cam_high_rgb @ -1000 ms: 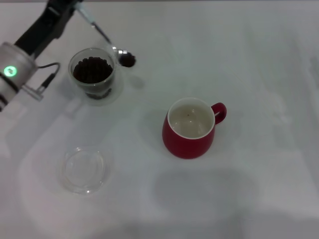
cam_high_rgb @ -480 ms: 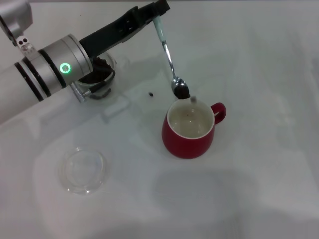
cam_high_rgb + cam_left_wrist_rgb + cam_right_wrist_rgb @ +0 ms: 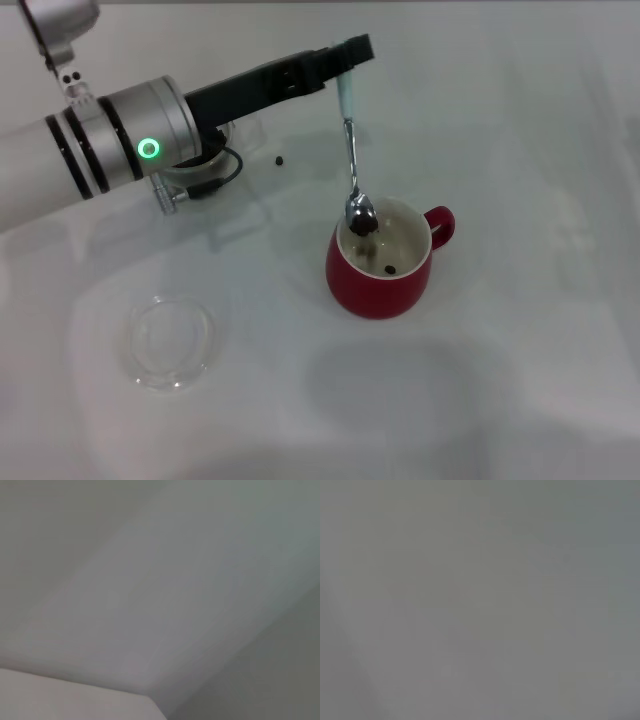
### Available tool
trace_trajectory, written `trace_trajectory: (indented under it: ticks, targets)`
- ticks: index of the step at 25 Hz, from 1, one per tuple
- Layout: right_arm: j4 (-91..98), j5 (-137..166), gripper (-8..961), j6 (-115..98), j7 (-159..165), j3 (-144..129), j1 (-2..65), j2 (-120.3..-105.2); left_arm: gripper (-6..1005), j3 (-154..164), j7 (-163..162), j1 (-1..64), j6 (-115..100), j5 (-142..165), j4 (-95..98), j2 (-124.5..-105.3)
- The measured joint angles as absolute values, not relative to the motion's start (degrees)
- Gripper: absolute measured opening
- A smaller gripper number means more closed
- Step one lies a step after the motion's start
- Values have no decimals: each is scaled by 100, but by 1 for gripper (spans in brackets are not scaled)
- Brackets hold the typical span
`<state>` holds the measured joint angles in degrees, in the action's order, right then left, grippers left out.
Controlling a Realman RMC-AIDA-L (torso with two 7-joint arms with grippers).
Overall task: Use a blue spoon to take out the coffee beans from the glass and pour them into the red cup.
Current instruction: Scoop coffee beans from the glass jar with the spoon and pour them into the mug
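Over the red cup point(image 3: 379, 262), in the head view, the left gripper point(image 3: 352, 55) has its fingers clamped on the pale handle of the blue spoon point(image 3: 352, 160), which hangs almost straight down with its shiny bowl dipped just inside the cup's rim; the two wrist views give only blank grey surface and show none of this; the spoon's bowl carries a dark clump of coffee beans point(image 3: 362, 225), one more bean lies on the cream inside of the cup, and a single stray bean point(image 3: 279, 159) sits on the white table point(image 3: 520, 360) near the arm; the glass point(image 3: 215, 150) is mostly hidden behind the left arm; one shallow clear dish point(image 3: 168, 340) rests well apart, toward the robot; the right gripper is out of view.
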<state>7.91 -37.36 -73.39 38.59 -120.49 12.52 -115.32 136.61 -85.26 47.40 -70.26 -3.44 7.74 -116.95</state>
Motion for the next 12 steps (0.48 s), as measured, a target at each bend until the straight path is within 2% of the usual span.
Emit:
trace_trajectory:
  ticks: [12]
  targets:
    - [818,-3736,831,-7319,3858,-12088,1184,-11538,136,13650,-7561,4939,-7612,-148,790,-11679]
